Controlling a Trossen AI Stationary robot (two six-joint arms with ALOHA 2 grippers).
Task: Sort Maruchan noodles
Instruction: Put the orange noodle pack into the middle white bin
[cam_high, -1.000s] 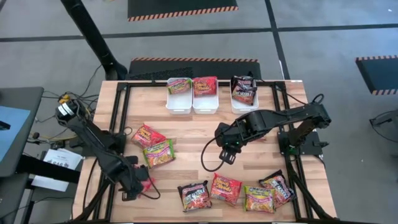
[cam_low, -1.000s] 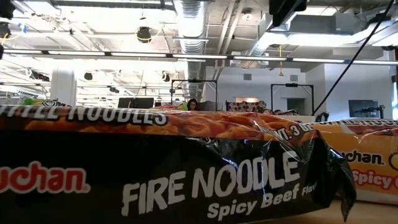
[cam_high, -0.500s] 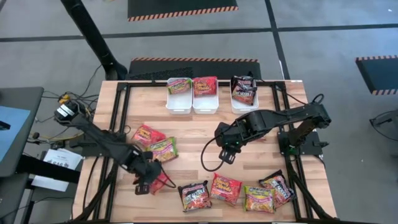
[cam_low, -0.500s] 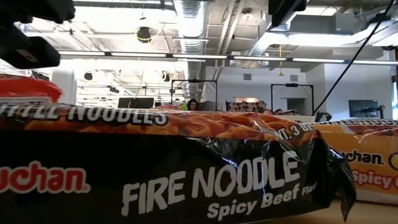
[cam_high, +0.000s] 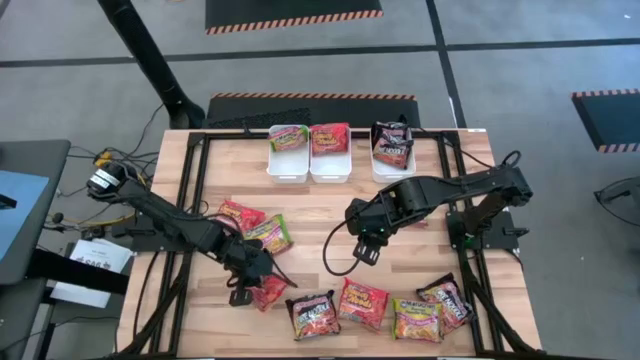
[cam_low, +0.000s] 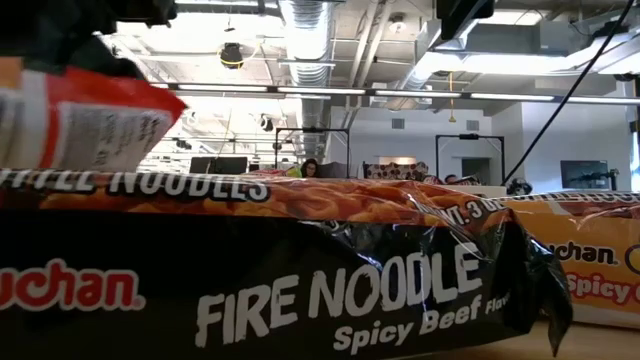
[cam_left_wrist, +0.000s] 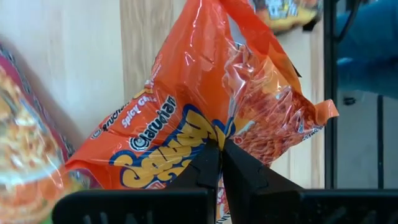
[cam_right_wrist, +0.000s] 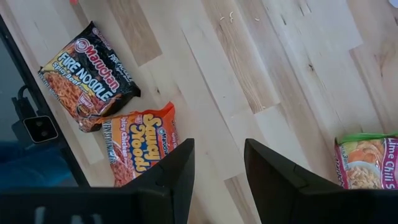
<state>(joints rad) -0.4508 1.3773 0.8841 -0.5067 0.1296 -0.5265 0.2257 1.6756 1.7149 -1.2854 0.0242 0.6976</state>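
Note:
My left gripper (cam_high: 252, 283) is over the near left part of the table, shut on a red-orange Maruchan packet (cam_high: 269, 292), which also shows high at the low view's left (cam_low: 85, 120). A red packet (cam_high: 240, 215) and a green one (cam_high: 268, 235) lie flat just beyond it. Several more lie along the near edge, among them a black one (cam_high: 313, 313) and a red one (cam_high: 362, 302). My right gripper (cam_high: 364, 240) hangs open above the table's middle, holding nothing. My left gripper pinches a puckered fold of wrapper in the middle of the packet's printed face (cam_left_wrist: 214, 134) between its two fingers (cam_left_wrist: 239, 167). The fingers slant down from the table's left. The packet is lifted clear of the table and tilted, its free corners sticking out past the fingers.
Three white bins (cam_high: 288, 165) (cam_high: 330, 165) (cam_high: 392, 165) stand in a row at the far edge, holding a green, a red and a black packet. A black frame (cam_high: 195, 190) borders the table. Bare wood lies between the bins and the near row.
My left gripper, still shut, has swung toward the table's right edge along the near side and has turned as it went. It has carried the red-orange packet, clear of the table, to just left of the black packet. The right arm kept still.

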